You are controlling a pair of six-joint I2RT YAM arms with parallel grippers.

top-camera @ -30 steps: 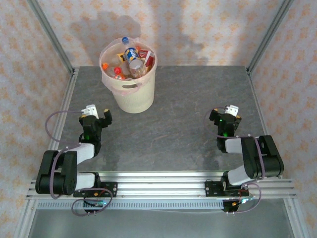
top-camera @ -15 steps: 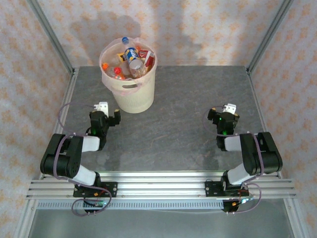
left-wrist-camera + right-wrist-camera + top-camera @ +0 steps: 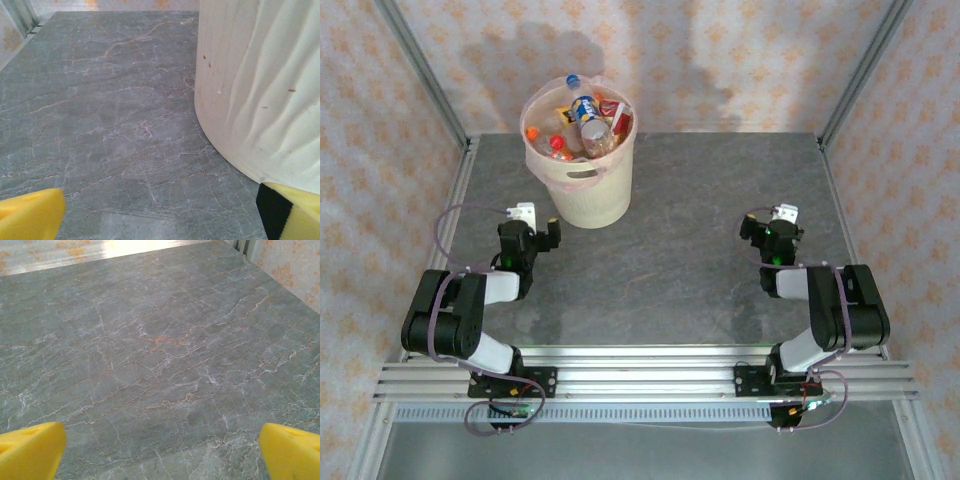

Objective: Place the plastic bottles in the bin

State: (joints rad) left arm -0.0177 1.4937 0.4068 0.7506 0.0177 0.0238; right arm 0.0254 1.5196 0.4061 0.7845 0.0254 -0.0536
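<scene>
1. The bin stands upright on the grey marbled counter.
2. The plastic bottles lie heaped inside the bin, with orange, red and blue caps showing at its rim.
3. The left tool sits low just beside the bin, on its near-left side. The left wrist view shows a gap between it and the bin's wall.
4. Its jaws stand wide, with yellow pads at either edge and bare counter between them; it holds nothing.
5. The right tool is well apart from the bin, off to its right.
6. Its jaws also stand wide, yellow pads over bare counter, gripping nothing.
</scene>
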